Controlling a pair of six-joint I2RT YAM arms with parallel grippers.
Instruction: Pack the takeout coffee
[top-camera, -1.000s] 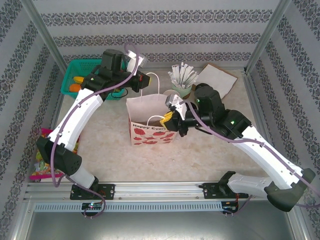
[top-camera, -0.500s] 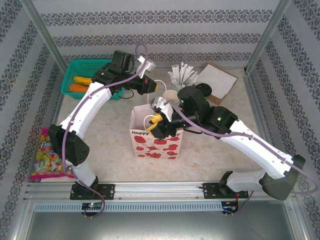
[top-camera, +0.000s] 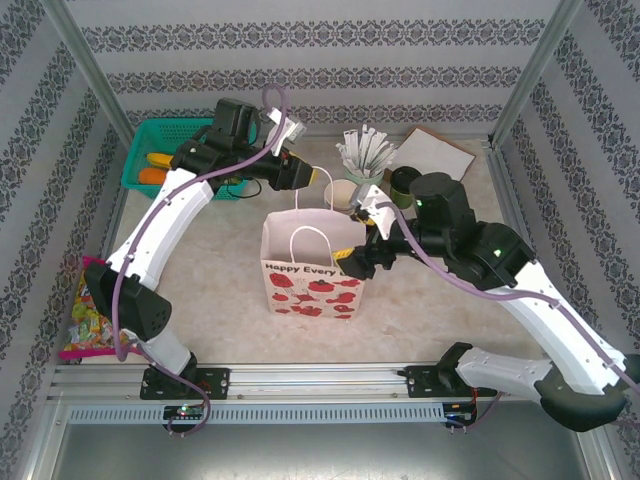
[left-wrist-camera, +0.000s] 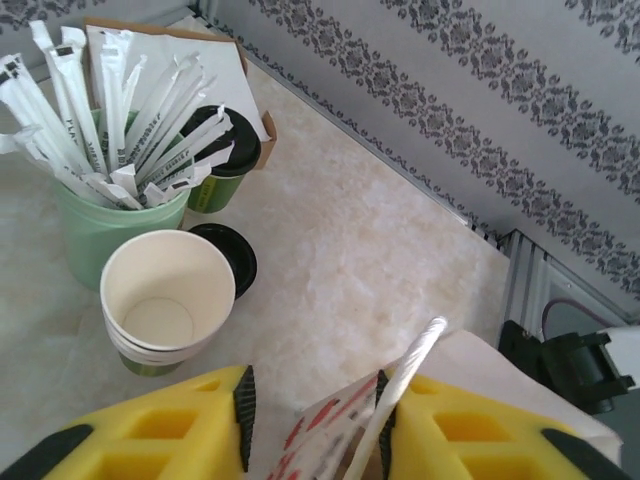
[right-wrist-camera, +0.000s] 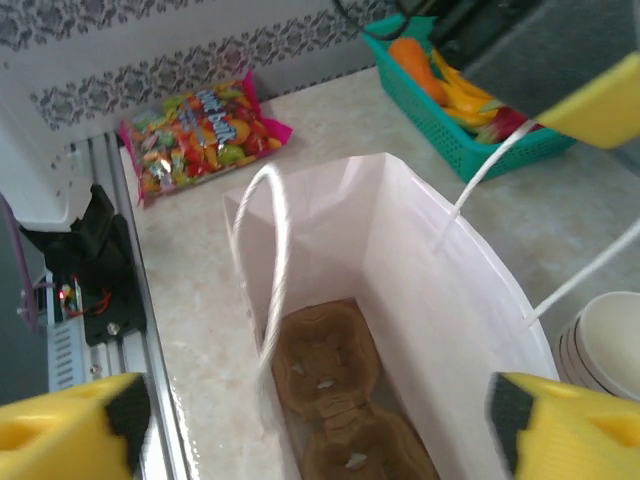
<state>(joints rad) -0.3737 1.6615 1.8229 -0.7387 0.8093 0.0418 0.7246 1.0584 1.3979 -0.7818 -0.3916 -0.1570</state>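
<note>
Small green paper cup w/ black plastic lid (left-wrist-camera: 228, 152) upright on desk (left-wrist-camera: 350, 250) to the right of green cup of white-wrapped sticks (left-wrist-camera: 95, 228), outside white strawberry-print paper bag (top-camera: 312, 272); vs earlier, right gripper (right-wrist-camera: 315, 420) backed to bag's right edge w/ jaws spread wide, left gripper (left-wrist-camera: 315, 420) jaws unclenched, loose around bag handle (left-wrist-camera: 405, 385).

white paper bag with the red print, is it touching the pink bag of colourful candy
Apart. The right wrist view shows bare tabletop between the white paper bag and the pink candy bag.

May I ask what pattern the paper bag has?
The paper bag is white with red fruit-like prints; top external view.
</note>
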